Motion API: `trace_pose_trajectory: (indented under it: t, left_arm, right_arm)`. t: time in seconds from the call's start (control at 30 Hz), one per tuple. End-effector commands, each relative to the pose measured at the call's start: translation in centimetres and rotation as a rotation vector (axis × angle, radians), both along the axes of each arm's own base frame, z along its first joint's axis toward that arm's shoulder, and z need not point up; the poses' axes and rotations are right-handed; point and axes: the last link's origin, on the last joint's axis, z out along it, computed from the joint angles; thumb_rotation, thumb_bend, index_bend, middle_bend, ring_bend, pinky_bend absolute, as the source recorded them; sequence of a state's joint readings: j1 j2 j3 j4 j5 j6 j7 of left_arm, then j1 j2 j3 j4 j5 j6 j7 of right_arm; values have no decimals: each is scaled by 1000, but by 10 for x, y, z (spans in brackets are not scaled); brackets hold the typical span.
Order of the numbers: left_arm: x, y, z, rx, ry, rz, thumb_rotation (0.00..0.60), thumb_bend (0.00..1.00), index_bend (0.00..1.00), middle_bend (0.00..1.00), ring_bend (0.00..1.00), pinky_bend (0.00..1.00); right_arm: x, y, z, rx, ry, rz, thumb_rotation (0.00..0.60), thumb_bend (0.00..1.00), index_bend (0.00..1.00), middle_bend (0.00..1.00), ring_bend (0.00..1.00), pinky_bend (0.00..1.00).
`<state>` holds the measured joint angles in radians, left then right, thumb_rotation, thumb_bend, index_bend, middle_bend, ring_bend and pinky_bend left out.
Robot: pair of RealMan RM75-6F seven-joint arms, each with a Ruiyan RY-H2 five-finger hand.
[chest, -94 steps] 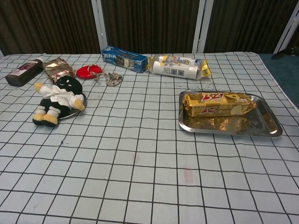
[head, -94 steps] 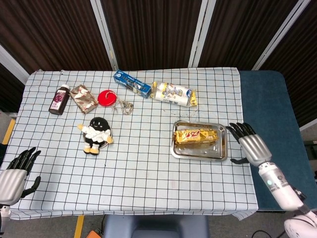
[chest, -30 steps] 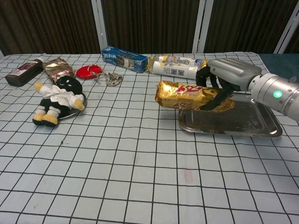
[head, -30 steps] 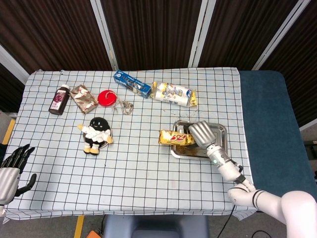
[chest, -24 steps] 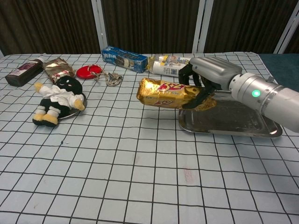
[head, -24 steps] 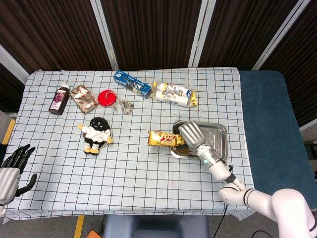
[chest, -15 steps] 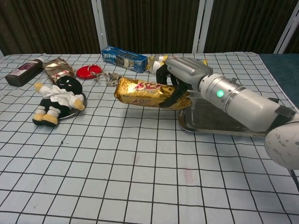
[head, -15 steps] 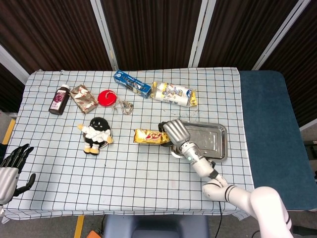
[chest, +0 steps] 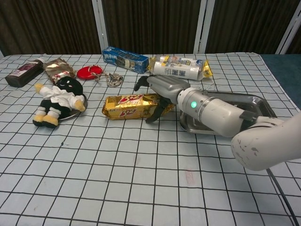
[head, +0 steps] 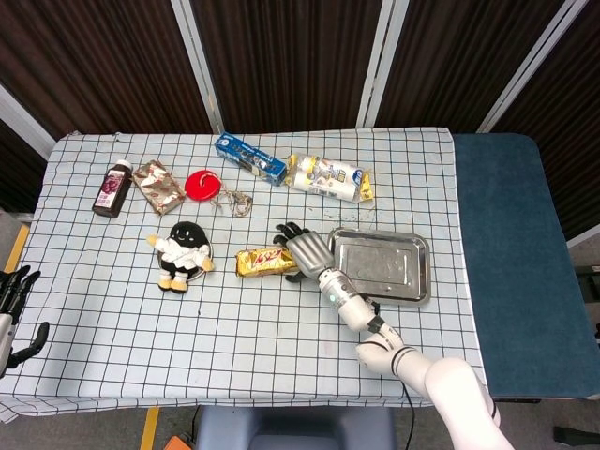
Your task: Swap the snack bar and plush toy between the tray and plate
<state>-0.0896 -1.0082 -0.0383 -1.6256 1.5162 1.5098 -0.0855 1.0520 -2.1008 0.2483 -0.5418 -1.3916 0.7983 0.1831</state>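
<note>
A tabletop (head: 281, 328) covered in a checked cloth. A shiny metal tray (head: 403, 267) sits right of centre with nothing in it. The right robot hand (head: 305, 251) reaches across the tray's left edge, fingers spread over one end of a gold snack bar (head: 264, 262) lying on the cloth; whether it grips the bar is hard to tell. Further left, a black plush toy (head: 185, 253) lies on a plate (chest: 75, 112). The left robot hand (head: 9, 309) rests open at the table's edge.
</note>
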Motion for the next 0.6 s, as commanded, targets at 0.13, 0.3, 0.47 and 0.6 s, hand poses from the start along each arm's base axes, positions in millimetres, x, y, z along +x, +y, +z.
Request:
trace_pose_trajectory:
  t: [0.13,0.3,0.47,0.6]
  left_arm:
    - [1,-1,-2,-8,7,-3,600,463,3,0,0,182]
    - [1,-1,-4,-19,11,-1,600,465,3,0,0,182]
    - [0,0,-5,-25,10,1,600,465,3,0,0,182]
    - [0,1,-7,-31,13,2,600,466,3,0,0,182]
  right_arm:
    - [4,2,9,10,-46,35,600,114,0,0,0,0]
    - [4,11,29,11,-75,62,600,112,0,0,0,0]
    - [-20,37,77,-85,-5,80,600,112,0,0,0,0]
    - [-47,65,136,-206,99,50,600,112,0,0,0,7]
